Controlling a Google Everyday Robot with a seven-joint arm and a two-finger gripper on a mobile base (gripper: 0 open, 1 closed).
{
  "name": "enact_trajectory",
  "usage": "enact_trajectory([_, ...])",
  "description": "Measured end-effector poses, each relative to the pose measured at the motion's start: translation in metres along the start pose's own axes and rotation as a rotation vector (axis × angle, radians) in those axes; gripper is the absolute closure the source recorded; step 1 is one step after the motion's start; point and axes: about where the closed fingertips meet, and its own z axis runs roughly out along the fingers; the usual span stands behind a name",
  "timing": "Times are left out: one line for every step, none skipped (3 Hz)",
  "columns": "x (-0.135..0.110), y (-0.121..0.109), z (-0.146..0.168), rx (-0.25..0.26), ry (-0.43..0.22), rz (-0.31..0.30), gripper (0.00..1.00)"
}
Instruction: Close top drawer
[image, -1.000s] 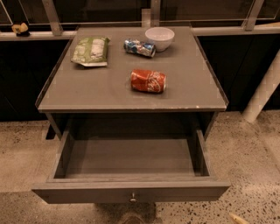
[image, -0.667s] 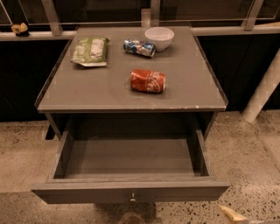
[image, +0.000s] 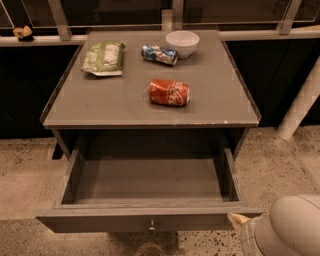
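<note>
**Arm at the lower right corner, gripper tip just showing**

Only a small part of the robot is in view. A pale, rounded arm segment (image: 295, 225) fills the bottom right corner of the camera view, cut off by the right and bottom edges. Its smooth off-white shell curves up like a dome, with a greyer part on its lower left side. From that left side a small, tan, pointed tip of the gripper (image: 237, 219) pokes out toward the left, low in the picture. The rest of the gripper is hidden by the segment.
</note>
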Motion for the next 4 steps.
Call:
enact_trajectory([-0.001,-0.023,0.016,-0.087,0.012,0.08,0.0])
enact_trajectory([-0.001,-0.024,0.015,-0.085,0.013,0.081,0.0])
enact_trajectory([-0.01,-0.05,0.003,-0.052,-0.005,0.066,0.0])
enact_trajectory([-0.027,-0.081,-0.023,0.022,-0.033,0.014,0.0])
